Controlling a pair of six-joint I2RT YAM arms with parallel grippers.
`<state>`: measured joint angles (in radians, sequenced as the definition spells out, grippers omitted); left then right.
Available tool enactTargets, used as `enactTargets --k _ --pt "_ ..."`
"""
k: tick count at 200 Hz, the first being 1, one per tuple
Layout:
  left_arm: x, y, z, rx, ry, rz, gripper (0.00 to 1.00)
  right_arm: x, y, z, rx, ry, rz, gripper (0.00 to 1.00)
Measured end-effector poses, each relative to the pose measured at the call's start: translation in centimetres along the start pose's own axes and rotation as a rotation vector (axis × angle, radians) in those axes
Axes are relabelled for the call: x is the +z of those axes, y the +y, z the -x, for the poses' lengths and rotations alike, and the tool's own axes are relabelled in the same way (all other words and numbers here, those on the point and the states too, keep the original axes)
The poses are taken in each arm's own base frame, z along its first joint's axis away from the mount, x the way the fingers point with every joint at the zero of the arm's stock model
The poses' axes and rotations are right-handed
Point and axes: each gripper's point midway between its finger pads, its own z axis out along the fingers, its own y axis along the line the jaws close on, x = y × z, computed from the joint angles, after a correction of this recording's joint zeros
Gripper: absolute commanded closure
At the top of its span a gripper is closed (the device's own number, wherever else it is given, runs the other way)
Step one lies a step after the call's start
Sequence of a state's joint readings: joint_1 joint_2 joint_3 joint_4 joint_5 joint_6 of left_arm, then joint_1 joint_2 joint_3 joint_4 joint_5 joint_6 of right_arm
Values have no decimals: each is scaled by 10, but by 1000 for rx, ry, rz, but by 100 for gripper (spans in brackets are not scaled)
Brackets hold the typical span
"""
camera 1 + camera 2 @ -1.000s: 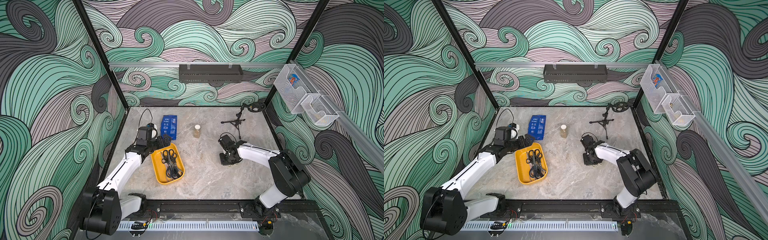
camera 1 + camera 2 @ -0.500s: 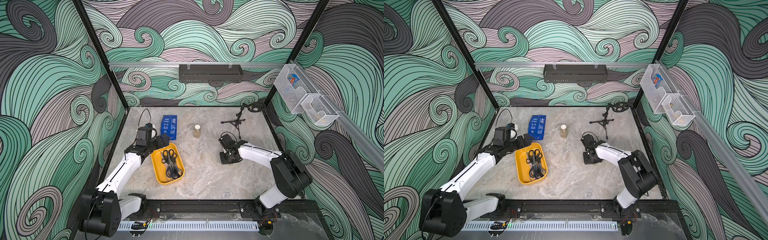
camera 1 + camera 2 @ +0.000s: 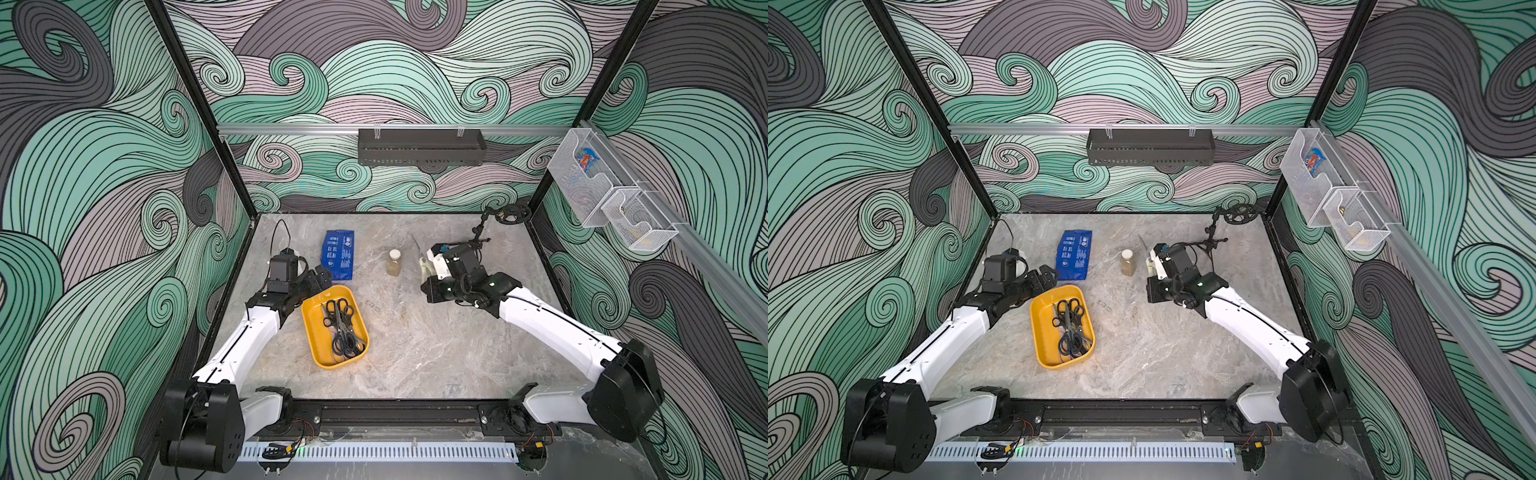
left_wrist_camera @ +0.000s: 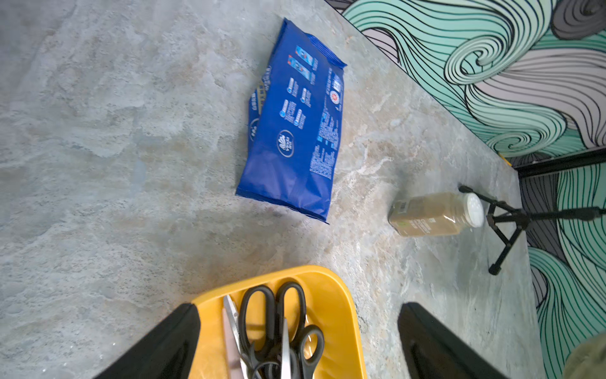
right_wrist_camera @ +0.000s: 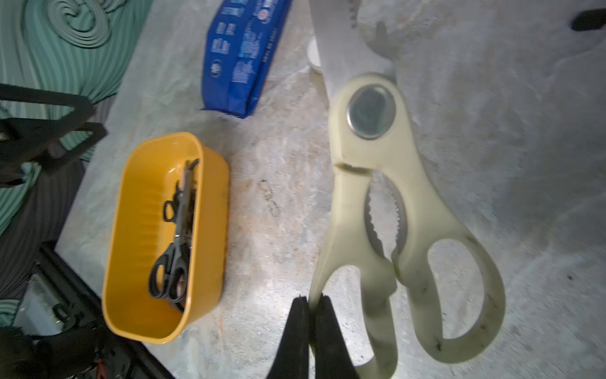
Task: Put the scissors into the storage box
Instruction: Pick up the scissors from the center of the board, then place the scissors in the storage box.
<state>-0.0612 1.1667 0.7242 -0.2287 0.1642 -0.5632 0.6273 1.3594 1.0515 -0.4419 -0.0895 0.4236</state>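
Here the right gripper point(image 5: 311, 300) pinches 1 handle loop of the cream-handled kitchen shears point(image 5: 370, 157) above the grey tabletop point(image 3: 415, 353) toward its far edge, blade tips cut off in the wrist view. The left gripper point(image 4: 298, 310) gapes over the far end of the yellow plastic storage box point(image 3: 312, 332) near the left edge; black-handled scissors point(image 3: 340, 328) overlap inside, count unclear.

Even overhead light, faint shadows, cream scissors point(image 5: 360, 154) blurred close up, wide-angle top views

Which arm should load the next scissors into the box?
Right. The right gripper is shut on the cream kitchen shears; the left gripper hangs open, empty, at a corner of the storage box.
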Motion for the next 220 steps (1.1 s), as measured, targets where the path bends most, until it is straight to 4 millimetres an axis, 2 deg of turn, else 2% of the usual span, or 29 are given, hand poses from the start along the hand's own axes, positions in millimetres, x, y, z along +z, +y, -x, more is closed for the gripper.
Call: enactTargets --k 27,62,95,115,145,188,220 --pt "1 35 4 -97 -24 63 1 12 51 -7 -57 29 126 100" --pt "-4 84 3 -225 -49 157 1 30 111 -31 -106 105 267 100" --pt "-9 92 7 -251 -72 170 2 40 161 -51 -141 177 385 100" --pt "-10 93 8 -256 -79 170 2 46 184 -65 -138 226 466 100" --pt "-11 94 9 -260 -83 171 2 59 196 -90 -107 326 528 100" --pt "-12 96 11 -268 -88 176 1 82 191 -118 -51 453 533 100" --pt "-13 100 12 -276 -94 182 1 95 185 -130 -14 500 507 100"
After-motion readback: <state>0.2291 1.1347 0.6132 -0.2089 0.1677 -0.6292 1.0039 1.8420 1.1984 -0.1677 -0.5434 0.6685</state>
